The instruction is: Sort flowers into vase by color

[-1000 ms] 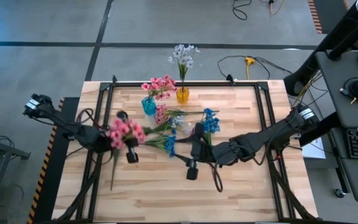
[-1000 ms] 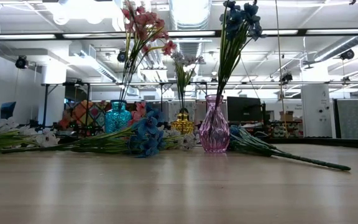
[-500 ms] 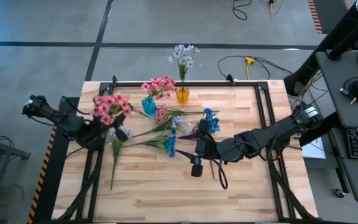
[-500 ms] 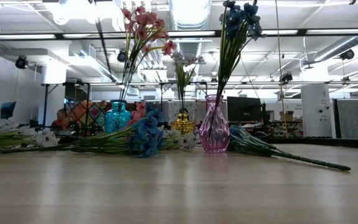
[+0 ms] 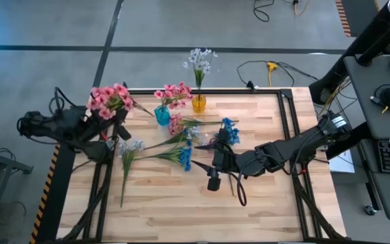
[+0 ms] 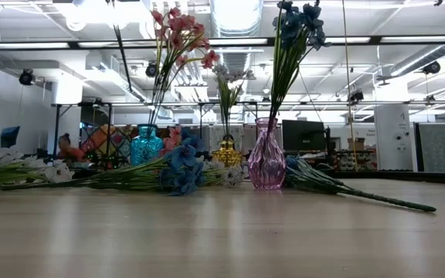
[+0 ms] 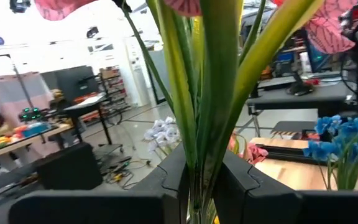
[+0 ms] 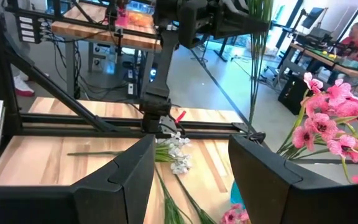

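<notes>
Pink spray (image 5: 110, 99) sits clamped by its stem in the left hand (image 5: 117, 129), blooms above and outboard of it; keep the stem upright and steer its tip toward the teal vase (image 5: 162, 115) beside the hand, across the counter (image 5: 181, 203). Right hand (image 5: 212, 181) waits with fingers wide.

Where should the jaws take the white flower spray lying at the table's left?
Grip the white spray on its bare green stem, below the blooms, coming straight down from above. It lies flat on the table, stem trailing toward the front edge, its blooms close against the stem ends of the other flowers there.
</notes>
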